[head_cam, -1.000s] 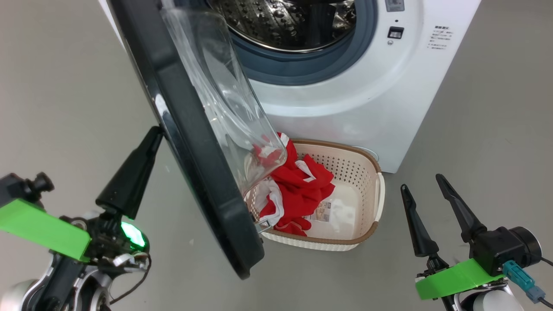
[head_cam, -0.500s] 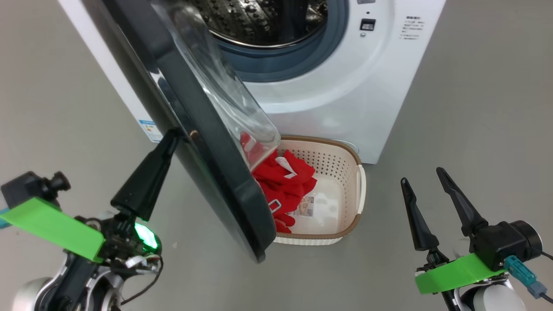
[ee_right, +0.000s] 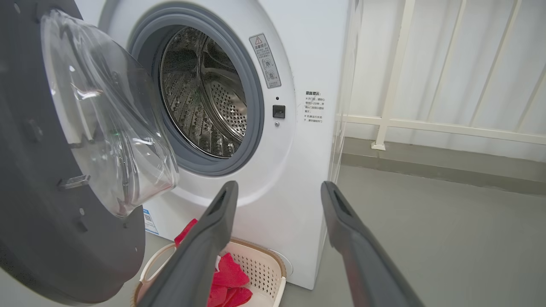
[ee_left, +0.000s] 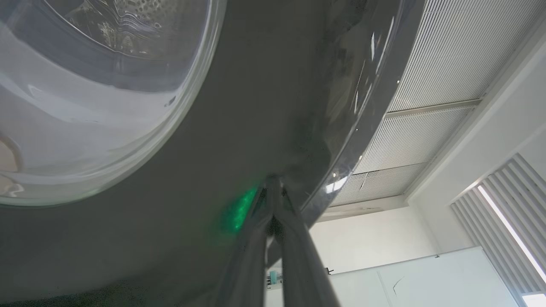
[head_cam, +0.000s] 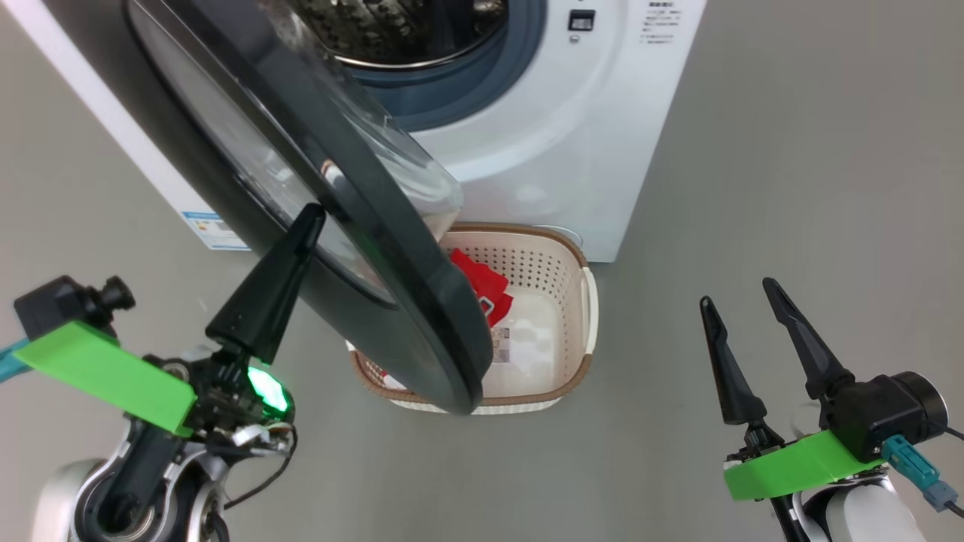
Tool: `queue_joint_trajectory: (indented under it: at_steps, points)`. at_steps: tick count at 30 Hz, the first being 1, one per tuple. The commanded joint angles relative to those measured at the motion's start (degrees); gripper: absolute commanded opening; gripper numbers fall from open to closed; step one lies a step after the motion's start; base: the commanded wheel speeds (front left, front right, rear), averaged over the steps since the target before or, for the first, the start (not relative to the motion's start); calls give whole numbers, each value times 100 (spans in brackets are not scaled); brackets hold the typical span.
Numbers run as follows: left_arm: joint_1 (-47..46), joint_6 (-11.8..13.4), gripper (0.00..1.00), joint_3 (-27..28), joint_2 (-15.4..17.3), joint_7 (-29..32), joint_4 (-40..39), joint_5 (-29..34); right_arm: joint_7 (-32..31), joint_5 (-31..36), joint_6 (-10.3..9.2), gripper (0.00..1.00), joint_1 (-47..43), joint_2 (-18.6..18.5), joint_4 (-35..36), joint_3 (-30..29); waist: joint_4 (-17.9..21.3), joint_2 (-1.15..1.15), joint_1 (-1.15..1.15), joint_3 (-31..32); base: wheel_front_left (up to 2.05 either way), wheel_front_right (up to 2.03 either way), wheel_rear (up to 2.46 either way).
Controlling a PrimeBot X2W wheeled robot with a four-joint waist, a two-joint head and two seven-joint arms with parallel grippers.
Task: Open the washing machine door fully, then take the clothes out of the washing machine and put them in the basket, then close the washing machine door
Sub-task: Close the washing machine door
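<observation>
The white washing machine (head_cam: 542,150) stands ahead with its steel drum (head_cam: 392,30) exposed. Its door (head_cam: 361,248), black-rimmed with a bulging glass bowl, stands partly swung across the opening. My left gripper (head_cam: 312,214) is shut, its tip resting against the door's outer face, also seen as the left gripper (ee_left: 273,184) on the black door (ee_left: 239,128). The basket (head_cam: 584,301) sits on the floor under the door with red clothes (head_cam: 482,290) inside. My right gripper (head_cam: 736,293) hangs open and empty at the lower right. The right gripper (ee_right: 279,187) faces the washing machine (ee_right: 307,51) and the basket (ee_right: 264,264).
Grey floor (head_cam: 791,188) spreads right of the machine. A white railing (ee_right: 426,123) runs along the wall beyond its right side. A small blue label (head_cam: 211,226) marks the machine's lower left side. The door overhangs the basket's left half.
The head camera has shifted, moving the scene left. The door has swung further toward the machine's opening, its outer face now turned to me, with my shut left gripper staying on it. The right gripper moved a little sideways.
</observation>
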State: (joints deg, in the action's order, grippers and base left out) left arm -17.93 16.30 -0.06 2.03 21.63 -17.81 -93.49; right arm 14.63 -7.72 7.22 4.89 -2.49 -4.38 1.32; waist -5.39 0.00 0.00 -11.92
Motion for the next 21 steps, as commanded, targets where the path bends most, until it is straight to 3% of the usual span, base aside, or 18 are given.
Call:
queue_joint_trajectory:
  at_steps: [1,21]
  points:
    - [-209,-121,0,104,91,6,-118,0,37,-102,26,100,177,-39,164,123,96,0,0,-53,0,0,0]
    - [-907,-509,0,-89,87,-462,540,-133,37,-196,26,100,246,-39,197,103,584,0,0,-252,0,0,0]
